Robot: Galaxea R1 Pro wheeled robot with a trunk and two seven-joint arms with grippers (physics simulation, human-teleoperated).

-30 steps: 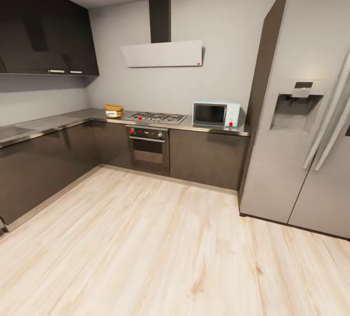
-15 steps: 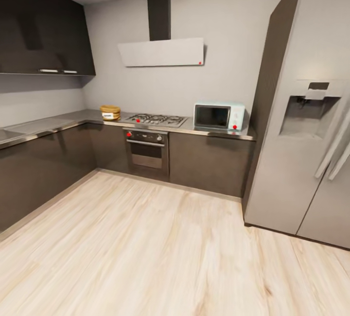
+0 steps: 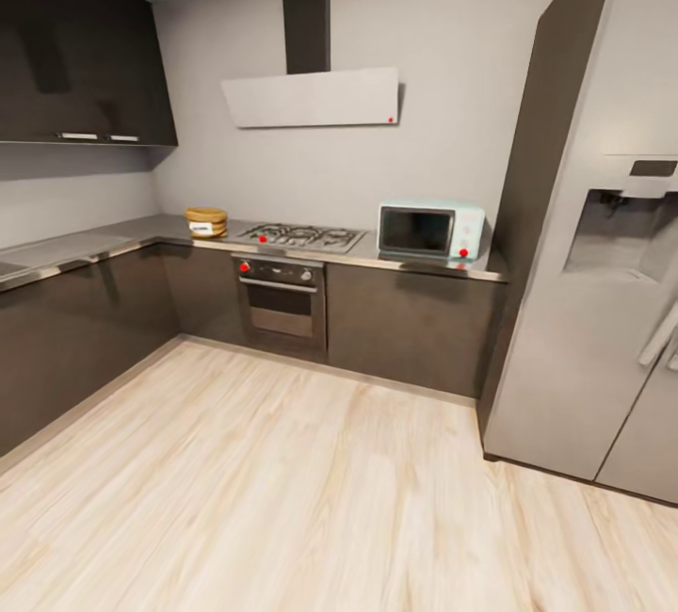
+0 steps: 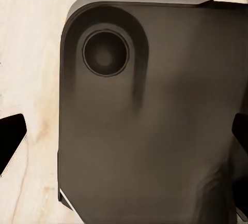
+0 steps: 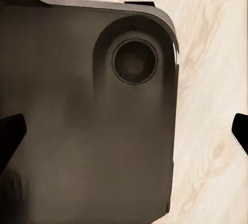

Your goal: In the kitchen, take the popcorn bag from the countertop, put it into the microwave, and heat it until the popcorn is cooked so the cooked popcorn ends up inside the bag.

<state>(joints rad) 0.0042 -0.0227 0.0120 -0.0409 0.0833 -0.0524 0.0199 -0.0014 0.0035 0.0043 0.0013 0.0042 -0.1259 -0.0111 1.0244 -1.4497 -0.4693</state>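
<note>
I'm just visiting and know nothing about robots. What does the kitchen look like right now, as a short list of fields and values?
room: kitchen with dark cabinets and light wood floor
popcorn bag: on the countertop, near the corner, left of the hob
microwave: on the countertop right of the hob, door shut
oven: built in under the hob
fridge: tall, grey, at the right
robot: across the floor from the counter, not within reach of the bag
grippers: fingertips spread apart, nothing between them

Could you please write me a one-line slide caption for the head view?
Kitchen approach: popcorn bag on the countertop left of the hob, closed microwave to its right.
</note>
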